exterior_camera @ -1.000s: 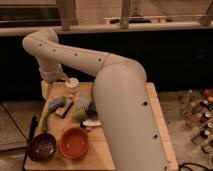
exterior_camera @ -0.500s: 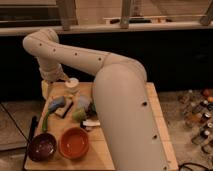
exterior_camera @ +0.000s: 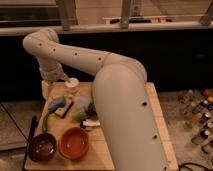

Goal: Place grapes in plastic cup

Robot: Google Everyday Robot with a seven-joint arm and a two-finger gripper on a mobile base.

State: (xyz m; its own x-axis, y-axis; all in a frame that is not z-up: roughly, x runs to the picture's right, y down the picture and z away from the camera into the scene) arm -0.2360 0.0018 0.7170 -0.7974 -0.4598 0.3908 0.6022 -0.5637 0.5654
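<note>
The whitish plastic cup (exterior_camera: 72, 84) stands at the back left of the wooden table (exterior_camera: 155, 107). My arm bends over the table from the right, and its wrist comes down just left of the cup. The gripper (exterior_camera: 55, 80) is at the end of that wrist, close beside the cup and largely hidden by the arm. I see no grapes; they are hidden or out of view.
An orange bowl (exterior_camera: 74, 142) and a dark purple bowl (exterior_camera: 42, 146) sit at the front left. A blue item (exterior_camera: 56, 103), a long green item (exterior_camera: 46, 120), a green round item (exterior_camera: 80, 114) and a small white-and-black item (exterior_camera: 90, 123) lie mid-table. Bottles (exterior_camera: 200, 110) stand on the floor to the right.
</note>
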